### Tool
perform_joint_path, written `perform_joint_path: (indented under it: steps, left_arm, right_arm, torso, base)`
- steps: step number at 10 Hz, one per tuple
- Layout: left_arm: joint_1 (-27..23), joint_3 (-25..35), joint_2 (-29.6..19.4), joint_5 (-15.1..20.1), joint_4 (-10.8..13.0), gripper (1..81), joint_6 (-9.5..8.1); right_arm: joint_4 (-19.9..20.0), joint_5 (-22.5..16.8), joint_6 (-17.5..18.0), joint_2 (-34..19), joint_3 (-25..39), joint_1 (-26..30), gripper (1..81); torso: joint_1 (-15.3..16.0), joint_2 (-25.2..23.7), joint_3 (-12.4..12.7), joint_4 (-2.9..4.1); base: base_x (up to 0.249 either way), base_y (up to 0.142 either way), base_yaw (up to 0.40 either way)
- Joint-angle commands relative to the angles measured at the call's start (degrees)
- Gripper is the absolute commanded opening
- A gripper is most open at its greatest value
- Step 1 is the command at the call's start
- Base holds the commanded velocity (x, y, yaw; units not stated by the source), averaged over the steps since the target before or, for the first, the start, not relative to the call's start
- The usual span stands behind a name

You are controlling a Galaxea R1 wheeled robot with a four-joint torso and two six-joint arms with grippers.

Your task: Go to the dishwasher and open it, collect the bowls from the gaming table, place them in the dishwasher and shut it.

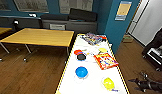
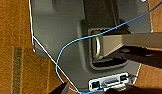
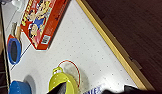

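White laminate with a yellow edge forms the top of the gaming table (image 1: 72,77), which runs away from the robot down the middle of the head view. On it the bright blue bowl (image 1: 81,72) is seen a little beyond the yellow one, left of centre; farther along lie the black bowl (image 1: 81,57) and, touching it on its far left side, the orange-red bowl (image 1: 77,52). The yellow bowl sits nearest, at the right, a red board-game box (image 1: 105,61) lies right of centre, and more colourful boxes (image 1: 92,38) are stacked at the far end. A yellow-topped table (image 1: 39,37) stands well apart on the left.

The right arm (image 1: 147,85) is seen low at the right edge, off the table; whether its fingers are wide or narrow cannot be told, and the same holds for the left gripper. Nothing appears to be held.

The collecting step is judged to be at hand. It would be done well if the yellow bowl were taken first, being nearest, gripped by its rim from above, with the blue bowl and the game box kept clear of the arm's path.
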Motion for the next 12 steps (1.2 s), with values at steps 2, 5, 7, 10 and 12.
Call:
perform_joint_path:
  steps: [2, 5, 7, 10, 12]
  left_arm:
    - [-0.62, -0.03, -0.1, 3.89, -0.17, 81.1, 0.09]
    - [-0.53, -0.03, -0.54, 3.98, -0.35, 81.1, 0.09]
    - [-0.62, -0.03, -0.54, 3.98, -0.35, 81.1, 0.09]
    - [-0.62, -0.03, -0.71, 3.98, -0.43, 81.1, 0.09]
    - [-0.62, -0.03, -0.8, 4.07, -0.43, 81.1, 0.09]
  right_arm:
    - [0.54, -2.5, 3.19, -0.45, -3.31, 8.64, 81.1]
    - [0.27, -2.59, 3.1, 4.91, -6.56, 8.04, 81.1]
    - [0.36, -1.89, 2.84, 8.41, -9.19, 6.28, 81.1]
    - [0.36, -1.19, 3.1, 11.94, -11.05, 5.39, 81.1]
    - [0.36, -1.19, 3.01, 13.61, -12.1, 5.05, 81.1]
  torso:
    - [0.0, 0.0, 0.0, -0.02]
    - [0.0, 0.0, 0.0, -0.02]
    - [0.02, 0.0, 0.0, -0.02]
    - [0.02, 0.0, -0.02, -0.02]
    - [0.02, 0.02, -0.02, -0.02]
  base:
    - [0.0, 0.0, 0.0]
    - [0.0, 0.0, 0.0]
    - [0.0, 0.0, 0.0]
    - [0.0, 0.0, 0.0]
    - [0.0, 0.0, 0.0]
